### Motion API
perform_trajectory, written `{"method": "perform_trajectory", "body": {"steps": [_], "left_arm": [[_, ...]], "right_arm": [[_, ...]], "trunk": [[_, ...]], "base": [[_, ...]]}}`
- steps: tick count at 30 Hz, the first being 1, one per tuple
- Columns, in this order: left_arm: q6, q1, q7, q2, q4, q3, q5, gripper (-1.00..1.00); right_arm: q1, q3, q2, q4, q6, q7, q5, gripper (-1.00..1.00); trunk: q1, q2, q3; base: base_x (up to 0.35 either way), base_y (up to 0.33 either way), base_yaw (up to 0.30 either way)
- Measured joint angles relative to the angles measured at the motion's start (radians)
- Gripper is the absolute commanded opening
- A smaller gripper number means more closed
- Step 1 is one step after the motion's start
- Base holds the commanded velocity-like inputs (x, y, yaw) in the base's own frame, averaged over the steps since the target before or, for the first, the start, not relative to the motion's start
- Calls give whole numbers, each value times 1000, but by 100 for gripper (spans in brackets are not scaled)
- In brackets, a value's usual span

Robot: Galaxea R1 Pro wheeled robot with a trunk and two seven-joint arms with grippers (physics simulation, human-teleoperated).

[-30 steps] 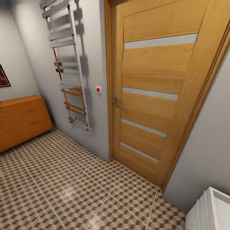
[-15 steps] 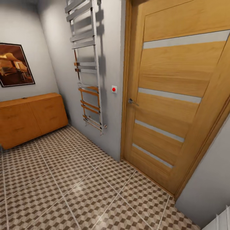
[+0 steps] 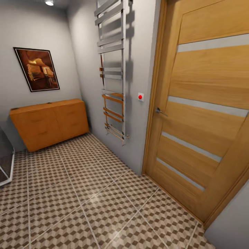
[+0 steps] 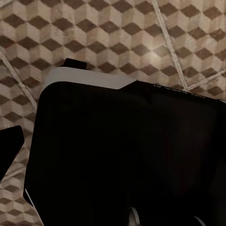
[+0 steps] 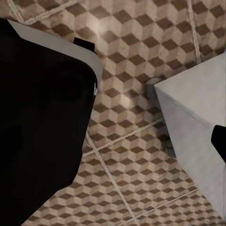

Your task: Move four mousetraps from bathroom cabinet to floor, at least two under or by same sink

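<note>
At the far left edge of the head view, a dark glass panel with a white frame (image 3: 6,162) cuts into the frame. Its identity cannot be told.

Upper left: a framed picture (image 3: 36,69) hangs on the grey wall. Directly below it, the cabinet (image 3: 48,122) stands against that wall with its drawer fronts shut. The mousetraps are presumably the small dark things on top of the cabinet.

The floor (image 3: 90,200) runs from the lower left up to the cabinet front (bare tile, no obstacle on the way).

Centre: a chrome towel rail (image 3: 112,69) is fixed to the side wall, with a red button (image 3: 140,97) just beside the door frame. Right: the slatted door (image 3: 204,110) is closed, handle at its left edge.

In the left wrist view, a black body with a pale edge (image 4: 127,150) hangs over the tiles. In the right wrist view, a white box (image 5: 193,127) stands on the tiles at the right of the frame, possibly the sink.

Whether either claw is spread or pressed together cannot be told.

Judgement: the robot is in transit and the cabinet is not yet reached.
</note>
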State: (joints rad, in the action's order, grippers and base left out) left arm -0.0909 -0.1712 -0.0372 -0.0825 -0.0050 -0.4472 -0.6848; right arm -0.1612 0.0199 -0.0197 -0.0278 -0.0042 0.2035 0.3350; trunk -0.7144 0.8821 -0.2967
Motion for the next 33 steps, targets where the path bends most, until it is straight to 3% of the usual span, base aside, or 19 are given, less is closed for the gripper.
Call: {"method": "perform_trajectory", "body": {"steps": [33], "left_arm": [[-1, 0, 0, -1, 0, 0, 0, 100]], "right_arm": [[0, 0, 0, 0, 0, 0, 0, 100]], "trunk": [[0, 0, 0]], "base": [[0, 0, 283]]}}
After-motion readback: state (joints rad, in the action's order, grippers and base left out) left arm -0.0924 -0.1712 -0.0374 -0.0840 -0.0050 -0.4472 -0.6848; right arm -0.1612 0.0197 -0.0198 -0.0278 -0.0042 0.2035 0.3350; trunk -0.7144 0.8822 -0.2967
